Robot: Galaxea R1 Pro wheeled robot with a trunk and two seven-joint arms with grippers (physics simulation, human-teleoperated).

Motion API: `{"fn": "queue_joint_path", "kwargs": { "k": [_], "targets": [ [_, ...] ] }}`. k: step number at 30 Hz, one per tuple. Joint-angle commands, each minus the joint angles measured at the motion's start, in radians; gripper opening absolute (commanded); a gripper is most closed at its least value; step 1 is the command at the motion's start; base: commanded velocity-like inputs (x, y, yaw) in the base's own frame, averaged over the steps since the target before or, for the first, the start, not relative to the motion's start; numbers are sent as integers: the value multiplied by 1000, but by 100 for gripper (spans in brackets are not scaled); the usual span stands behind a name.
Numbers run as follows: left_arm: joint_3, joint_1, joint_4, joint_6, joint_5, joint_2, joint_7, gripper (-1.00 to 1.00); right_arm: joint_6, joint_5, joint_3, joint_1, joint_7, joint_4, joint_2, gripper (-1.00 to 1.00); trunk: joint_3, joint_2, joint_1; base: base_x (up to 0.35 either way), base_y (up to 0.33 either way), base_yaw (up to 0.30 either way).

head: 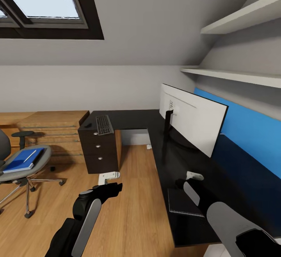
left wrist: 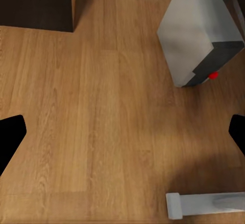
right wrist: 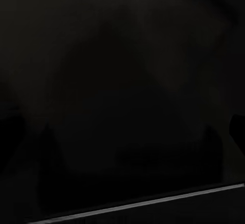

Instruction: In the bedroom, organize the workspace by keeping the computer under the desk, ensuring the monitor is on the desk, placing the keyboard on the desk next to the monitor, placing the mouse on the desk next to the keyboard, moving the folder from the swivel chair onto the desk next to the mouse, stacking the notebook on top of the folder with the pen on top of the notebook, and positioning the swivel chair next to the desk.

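The notebook [head: 184, 203] lies on the desk [head: 164, 159] below the right gripper [head: 186, 182], whose opening cannot be told. The folder [head: 23, 160] waits on the swivel chair [head: 19, 167], the keyboard [head: 104, 124] far from the monitor [head: 193, 118]. The left gripper [left wrist: 122, 132] hangs open, empty, over the floor [left wrist: 102, 121] near the computer [left wrist: 196, 32]. No writing is legible.

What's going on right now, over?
Left gripper open over bare floor. Right gripper above desk by notebook, jaws unclear. Folder on chair. Nothing blocking.
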Motion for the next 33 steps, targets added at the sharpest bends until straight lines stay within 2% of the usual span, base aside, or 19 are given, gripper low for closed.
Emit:
{"fn": "queue_joint_path", "kwargs": {
  "k": [1,20,27,33],
  "targets": [
    [-1,-1,-1,2,10,0,10,100,9,-8,8,-1,-7,-3,-1,100,-1,-1,0,0,0,0],
    [0,0,-5,1,7,2,9,100,30,-9,8,-2,-8,-1,-4,100,-1,-1,0,-4,0,0],
    [0,0,-5,1,7,2,9,100,36,-9,8,-2,-8,-1,-4,100,-1,-1,0,-217,0,0],
    [1,0,-6,1,7,2,9,100,35,-9,8,-2,-8,-1,-4,100,-1,-1,0,-74,0,0]
  ]
}}
